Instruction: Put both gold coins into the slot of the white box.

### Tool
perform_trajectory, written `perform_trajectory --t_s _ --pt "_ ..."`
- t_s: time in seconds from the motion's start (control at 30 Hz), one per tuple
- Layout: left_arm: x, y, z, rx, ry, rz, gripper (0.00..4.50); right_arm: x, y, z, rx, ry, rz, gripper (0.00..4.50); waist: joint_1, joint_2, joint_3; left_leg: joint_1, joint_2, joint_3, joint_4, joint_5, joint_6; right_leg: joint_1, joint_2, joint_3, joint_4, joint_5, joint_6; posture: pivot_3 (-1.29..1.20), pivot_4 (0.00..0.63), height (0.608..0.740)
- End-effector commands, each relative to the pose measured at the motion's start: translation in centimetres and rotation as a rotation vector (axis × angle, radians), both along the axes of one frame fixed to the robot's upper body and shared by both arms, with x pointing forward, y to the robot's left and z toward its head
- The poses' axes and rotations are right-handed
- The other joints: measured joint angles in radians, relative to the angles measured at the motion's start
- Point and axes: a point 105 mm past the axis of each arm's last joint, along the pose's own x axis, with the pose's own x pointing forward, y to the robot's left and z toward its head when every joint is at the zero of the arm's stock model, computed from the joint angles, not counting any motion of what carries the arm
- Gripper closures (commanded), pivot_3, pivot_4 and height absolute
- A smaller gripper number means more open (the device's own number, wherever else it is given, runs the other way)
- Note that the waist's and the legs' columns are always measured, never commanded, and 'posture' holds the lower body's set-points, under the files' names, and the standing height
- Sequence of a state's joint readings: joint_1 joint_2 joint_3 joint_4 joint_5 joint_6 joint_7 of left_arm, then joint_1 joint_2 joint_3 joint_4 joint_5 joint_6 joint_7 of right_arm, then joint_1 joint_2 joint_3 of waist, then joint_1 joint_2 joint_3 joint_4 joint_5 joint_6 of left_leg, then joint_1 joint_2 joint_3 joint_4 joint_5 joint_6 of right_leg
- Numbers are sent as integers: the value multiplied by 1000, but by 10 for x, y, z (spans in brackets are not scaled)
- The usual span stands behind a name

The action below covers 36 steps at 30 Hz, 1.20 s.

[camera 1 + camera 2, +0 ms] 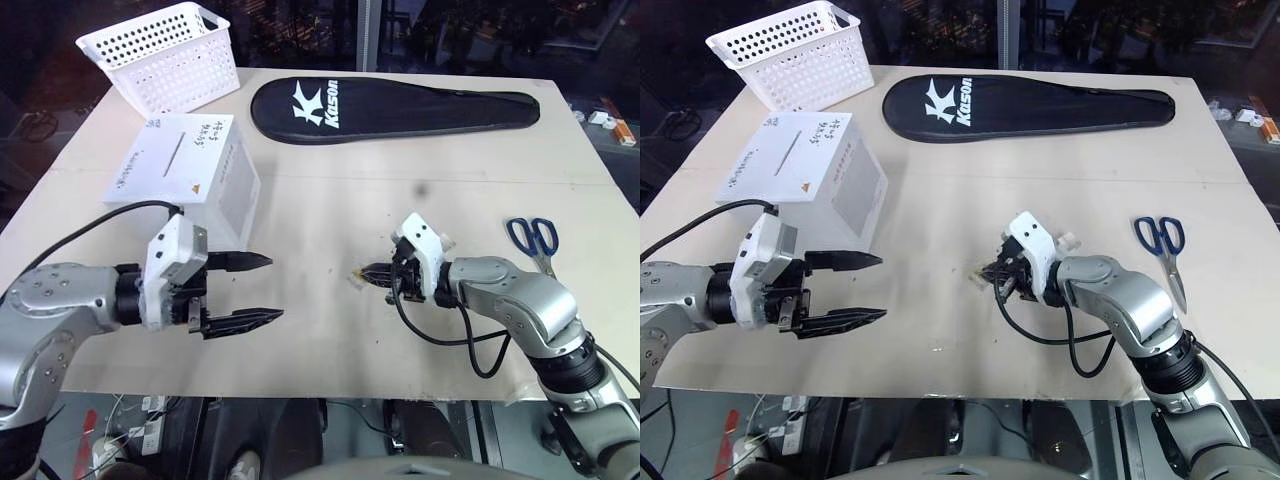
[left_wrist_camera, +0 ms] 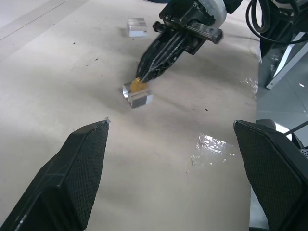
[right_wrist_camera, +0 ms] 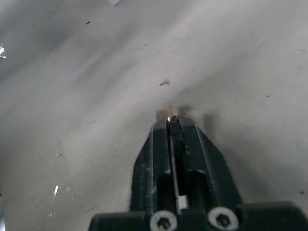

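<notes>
Right gripper (image 2: 140, 83) clenched on gold coin (image 2: 138, 85) atop clear block (image 2: 137, 95); left gripper (image 1: 262, 290) released, at nine o'clock.

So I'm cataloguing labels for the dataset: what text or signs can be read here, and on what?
"Kason", with a white K logo: on the black racket cover.
Black handwriting on the white box, beside its slot: too small to read.
Small gold mark on the same face: a sign, not legible.
Nothing readable elsewhere.
</notes>
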<state>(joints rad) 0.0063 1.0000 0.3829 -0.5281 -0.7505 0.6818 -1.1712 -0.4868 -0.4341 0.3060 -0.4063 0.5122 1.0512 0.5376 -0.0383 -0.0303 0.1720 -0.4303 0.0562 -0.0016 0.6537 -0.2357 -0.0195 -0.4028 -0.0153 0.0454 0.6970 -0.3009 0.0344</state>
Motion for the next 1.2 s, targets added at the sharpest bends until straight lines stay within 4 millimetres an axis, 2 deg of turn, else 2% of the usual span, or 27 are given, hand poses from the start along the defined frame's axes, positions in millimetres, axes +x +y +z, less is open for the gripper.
perform_trajectory --t_s 0.03,0.23,0.37,0.63,0.73,0.77,0.8,0.93,1.2 --pt "-2 -4 8 1 -47 -19 278 0 1 5 4 -18 11 4457 0 0 0 0 0 0 0 0 0 0 0 0 0 0 0 0 150 740" --pt "1 -5 8 -3 -51 -20 278 0 0 4 8 -13 5 4457 0 0 0 0 0 0 0 0 0 0 0 0 0 0 0 0 150 740" --pt "3 -6 7 -13 -49 -21 278 1 -3 11 35 -22 -1 4457 0 0 0 0 0 0 0 0 0 0 0 0 0 0 0 0 150 740" --pt "16 -15 16 -136 5 19 278 -1 -12 41 180 -23 8 4457 1 0 0 0 0 -1 0 0 0 1 0 -1 0 0 0 0 150 740" --pt "21 -24 23 -234 69 2 278 -14 -10 64 288 -40 94 4457 2 0 0 0 0 -1 0 0 0 1 0 -2 0 0 0 0 150 740" --pt "22 -27 25 -253 83 -4 775 -17 -9 70 313 -42 117 4500 1 0 0 0 0 -2 1 0 0 1 0 -1 0 0 0 0 150 740" --pt "22 -28 26 -263 91 -7 1002 -19 -9 73 326 -41 129 4500 1 0 0 0 0 -3 1 0 0 1 0 -2 0 0 0 0 150 740" --pt "28 -44 30 -302 104 -40 2880 -31 -5 91 386 -51 206 4500 -1 0 0 0 0 -4 1 0 0 2 0 -1 0 0 0 0 150 740" --pt "32 -70 38 -349 106 -124 2880 -41 0 109 430 -68 266 4500 -1 0 0 0 0 -4 1 0 0 2 0 -2 0 0 0 0 150 740"
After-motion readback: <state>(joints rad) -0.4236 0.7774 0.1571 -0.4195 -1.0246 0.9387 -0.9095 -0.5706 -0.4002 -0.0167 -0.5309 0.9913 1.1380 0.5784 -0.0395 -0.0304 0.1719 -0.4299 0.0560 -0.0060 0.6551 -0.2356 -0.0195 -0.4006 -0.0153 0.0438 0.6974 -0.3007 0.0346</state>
